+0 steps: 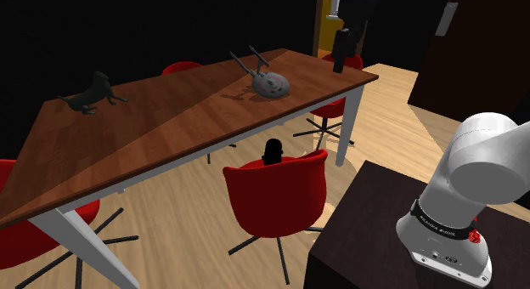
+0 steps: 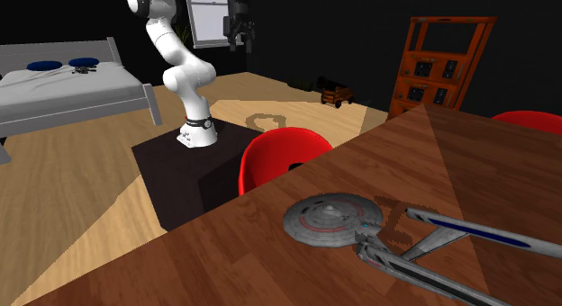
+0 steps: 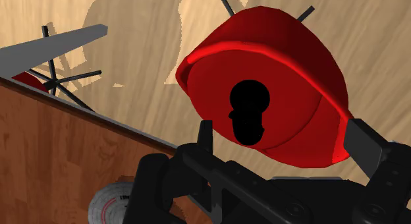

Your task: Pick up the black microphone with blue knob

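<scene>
The all-black claw (image 3: 282,132) hangs high, its two fingers (image 3: 206,134) spread wide apart and gripping nothing. Well below it, in line with the gap between them, the plain black microphone (image 3: 249,112) rests on the seat of a red round-backed chair (image 3: 303,64). Beside the chair runs the brown wooden desk (image 3: 59,150), carrying a grey starship model (image 1: 270,82). Farther from the claw is a black animal figure (image 1: 92,93).

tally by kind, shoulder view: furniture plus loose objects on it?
Wooden table: 1
Red chairs: 4
Grey starship model: 1
Dark animal figurine: 1
Black microphone: 1, on the nearest chair's seat
Total: 8
</scene>
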`<act>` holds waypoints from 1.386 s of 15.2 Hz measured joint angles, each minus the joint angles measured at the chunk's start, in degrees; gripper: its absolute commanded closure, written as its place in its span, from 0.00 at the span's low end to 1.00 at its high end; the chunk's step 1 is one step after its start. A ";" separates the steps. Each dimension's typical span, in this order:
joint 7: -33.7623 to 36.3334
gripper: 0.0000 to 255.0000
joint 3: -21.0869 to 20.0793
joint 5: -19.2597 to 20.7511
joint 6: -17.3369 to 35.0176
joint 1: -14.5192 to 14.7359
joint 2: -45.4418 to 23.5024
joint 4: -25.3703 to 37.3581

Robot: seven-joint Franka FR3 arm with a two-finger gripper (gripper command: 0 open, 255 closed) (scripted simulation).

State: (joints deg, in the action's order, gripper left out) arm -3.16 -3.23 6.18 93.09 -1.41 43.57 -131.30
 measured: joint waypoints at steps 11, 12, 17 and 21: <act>-1.51 0.00 0.72 2.33 19.33 0.33 -9.26 -8.70; -1.58 0.00 0.74 2.63 21.50 0.32 -10.82 -9.14; -2.06 0.00 1.07 4.66 32.18 -0.08 -19.00 -10.76; -1.95 0.00 1.11 6.77 40.41 -0.68 -27.11 -10.20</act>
State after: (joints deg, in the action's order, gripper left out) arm -5.10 -2.12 12.95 133.51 -2.08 16.45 -141.49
